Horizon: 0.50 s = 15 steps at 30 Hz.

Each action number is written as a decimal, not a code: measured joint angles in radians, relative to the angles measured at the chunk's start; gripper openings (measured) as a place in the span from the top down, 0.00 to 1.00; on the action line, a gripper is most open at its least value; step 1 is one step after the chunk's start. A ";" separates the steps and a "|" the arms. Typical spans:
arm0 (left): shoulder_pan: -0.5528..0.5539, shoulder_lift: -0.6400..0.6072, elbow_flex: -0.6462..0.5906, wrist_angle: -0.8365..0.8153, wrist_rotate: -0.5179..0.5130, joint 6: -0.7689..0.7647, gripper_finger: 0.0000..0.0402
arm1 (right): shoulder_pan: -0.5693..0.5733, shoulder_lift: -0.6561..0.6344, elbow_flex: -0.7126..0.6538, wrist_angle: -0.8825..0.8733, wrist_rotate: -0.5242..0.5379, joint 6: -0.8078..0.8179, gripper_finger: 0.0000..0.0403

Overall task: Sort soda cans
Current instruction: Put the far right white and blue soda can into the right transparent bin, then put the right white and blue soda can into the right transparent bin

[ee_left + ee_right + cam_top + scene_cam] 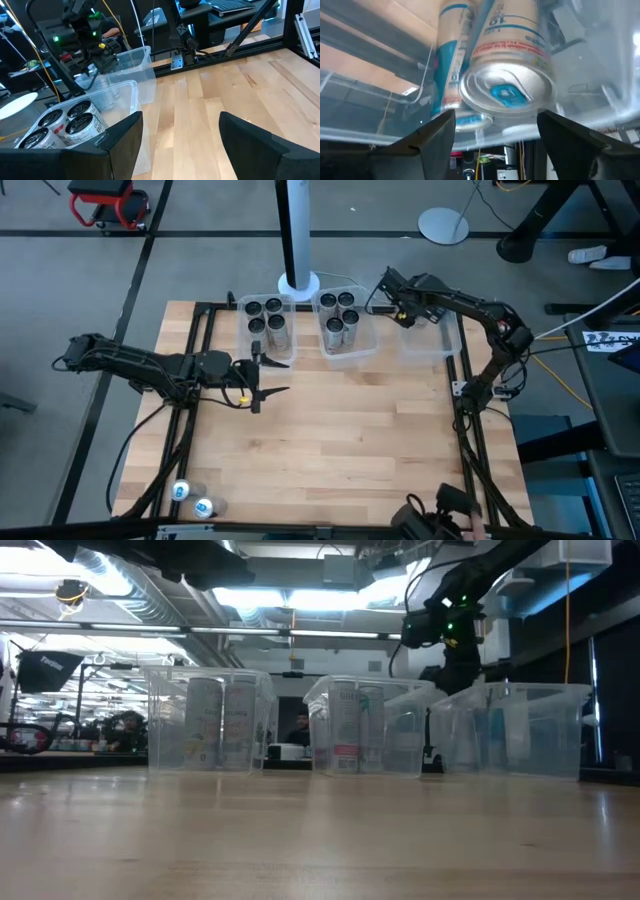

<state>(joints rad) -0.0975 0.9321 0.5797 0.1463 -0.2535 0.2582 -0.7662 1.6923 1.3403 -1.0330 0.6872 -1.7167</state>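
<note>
My right gripper hangs over the right bin at the far edge of the worktop, nose down into it. Straight ahead of my wrist is a blue-tabbed can, top toward me, inside the clear walls, with a second blue-printed can just beside it. Whether my right fingers are pinching that can or standing clear of it I cannot tell; they flank its top, no more than that.

I judge this to be the set-down. To do it well, the can should have its base flat on the bin floor before I let go. It looks a touch tilted against its neighbour, and a tilted can tips. The opening should be small and even, then a straight lift up so neither finger drags the rim or clips the bin wall.

My left gripper waits high over bare worktop, just in front of the left bin. Its fingers are spread wide, with nothing between them.

The sort as it lies: dark-topped cans stand in the left bin, with more cans in the middle bin. Two pale-topped cans sit at the near left corner — well apart from the bins and not yet sorted. By the look of them they belong with the blue ones, so I'd leave them room in here.
</note>
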 joint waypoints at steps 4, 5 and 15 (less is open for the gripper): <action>0.000 0.000 0.000 0.000 0.000 0.003 0.37 | 0.000 -0.053 0.000 -0.025 -0.001 0.029 0.33; 0.000 0.000 0.000 0.000 0.000 0.002 0.37 | 0.000 -0.065 0.000 -0.029 -0.004 0.037 0.33; 0.000 0.000 0.000 0.004 0.000 -0.010 0.37 | 0.172 -0.222 0.002 -0.101 -0.007 0.206 0.33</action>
<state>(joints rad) -0.0976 0.9321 0.5797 0.1506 -0.2539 0.2478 -0.5944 1.4703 1.3418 -1.1339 0.6803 -1.5108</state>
